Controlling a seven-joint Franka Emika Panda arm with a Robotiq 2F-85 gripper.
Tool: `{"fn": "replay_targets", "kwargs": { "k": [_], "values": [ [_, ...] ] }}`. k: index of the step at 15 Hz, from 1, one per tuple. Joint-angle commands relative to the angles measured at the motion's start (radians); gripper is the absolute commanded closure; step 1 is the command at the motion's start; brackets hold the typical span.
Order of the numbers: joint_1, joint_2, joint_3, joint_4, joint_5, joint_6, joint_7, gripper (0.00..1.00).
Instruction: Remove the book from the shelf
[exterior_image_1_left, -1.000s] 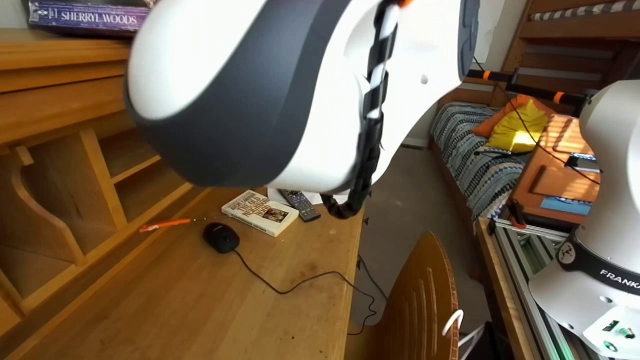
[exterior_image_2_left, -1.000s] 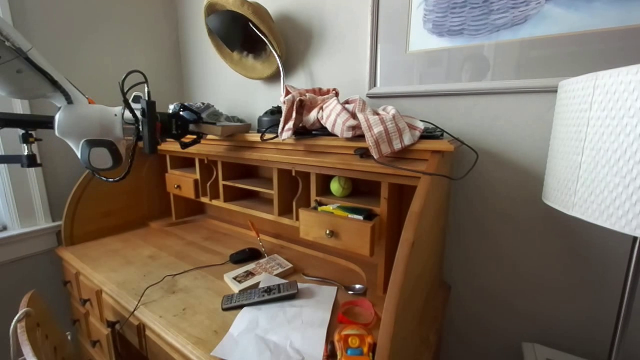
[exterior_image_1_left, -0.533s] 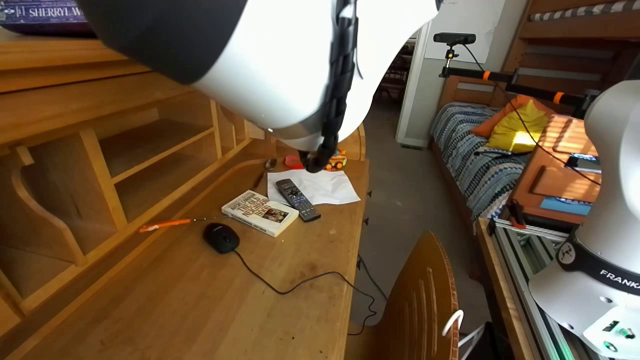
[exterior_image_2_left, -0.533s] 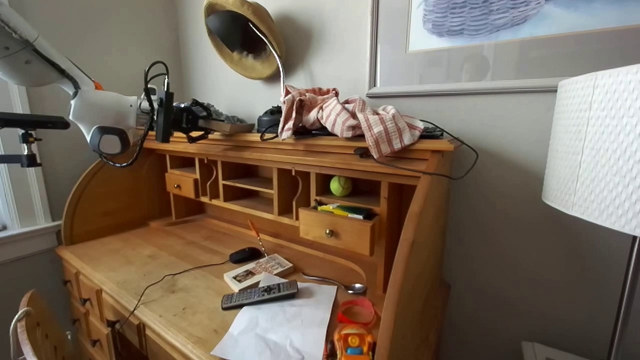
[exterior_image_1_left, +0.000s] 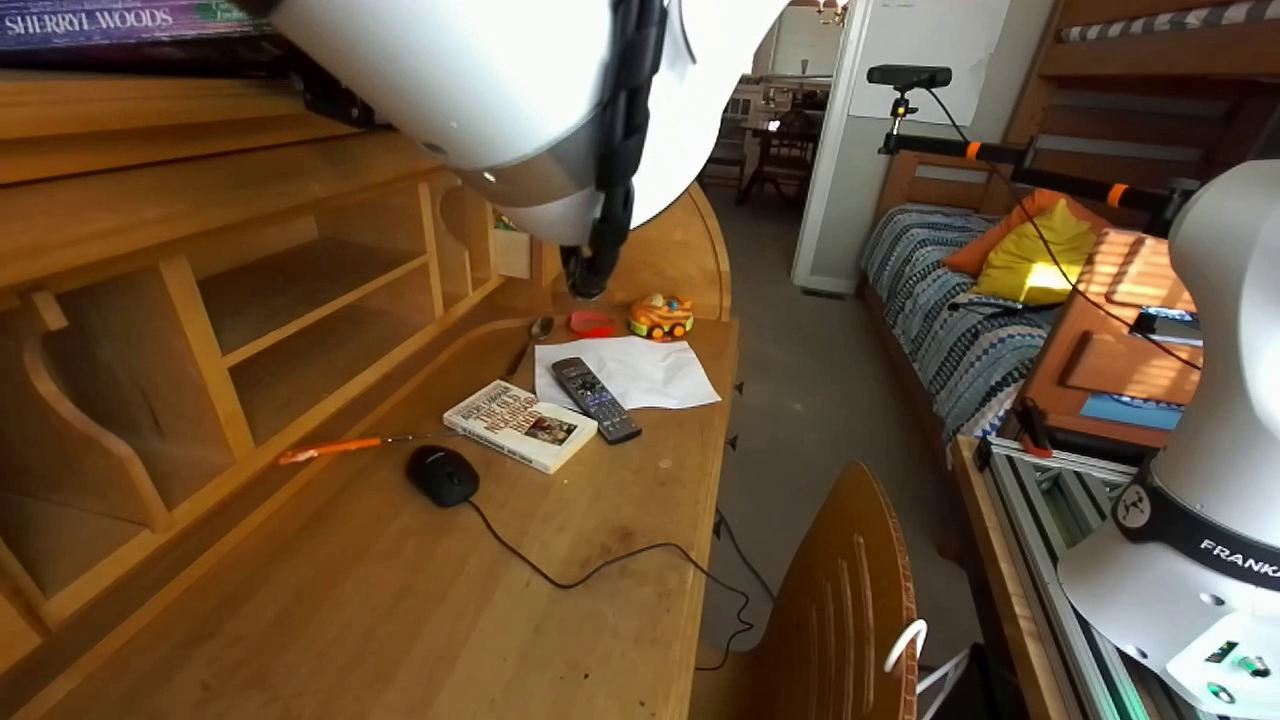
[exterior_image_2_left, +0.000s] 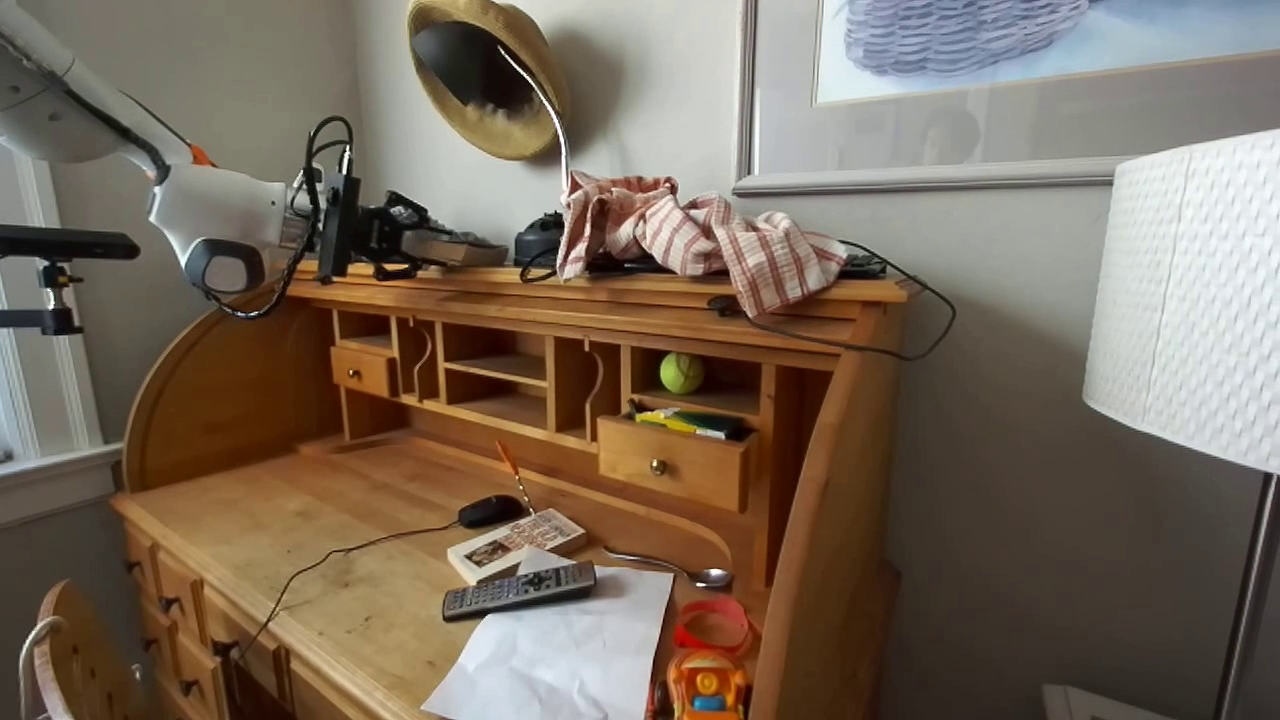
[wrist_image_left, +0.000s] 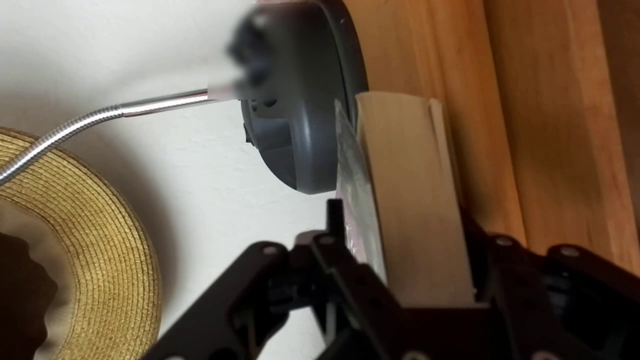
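Note:
The book lies flat on top of the shelf, a light brown wooden hutch (exterior_image_2_left: 640, 305). Its purple spine, lettered SHERRYL WOODS (exterior_image_1_left: 110, 25), shows at the top left of an exterior view. In the wrist view its tan page block (wrist_image_left: 415, 200) and a slightly lifted grey-pink cover fill the space between the jaws. My gripper (wrist_image_left: 407, 235) is open, one finger on each side of the book, with the page block close to the palm. In an exterior view the gripper (exterior_image_2_left: 425, 245) is level with the hutch top and hides part of the book (exterior_image_2_left: 475, 252).
A dark lamp base (wrist_image_left: 310, 115) stands just beyond the book, against the wall. A checked cloth (exterior_image_2_left: 690, 225) lies farther along the top. A straw hat (wrist_image_left: 115, 235) hangs on the wall. The desk below holds a tan book (exterior_image_1_left: 520, 425), a remote (exterior_image_1_left: 597, 400) and a mouse (exterior_image_1_left: 442, 475).
My gripper has moved forward along the hutch top, around the book. The purple spine has shifted and now looks larger in an exterior view. The things on the desk have not moved.

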Motion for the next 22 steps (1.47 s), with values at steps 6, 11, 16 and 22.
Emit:
{"fn": "replay_targets", "kwargs": {
  "k": [6, 11, 16, 22],
  "values": [
    [0.037, -0.132, 0.039, -0.04, 0.165, -0.054, -0.133, 0.0],
    [0.059, -0.227, 0.08, -0.155, 0.203, -0.035, -0.1, 0.01],
    [-0.056, -0.291, 0.236, -0.266, 0.208, -0.016, -0.047, 0.0],
    [-0.181, -0.272, 0.334, -0.289, 0.038, 0.106, 0.066, 0.0]
  ]
}}
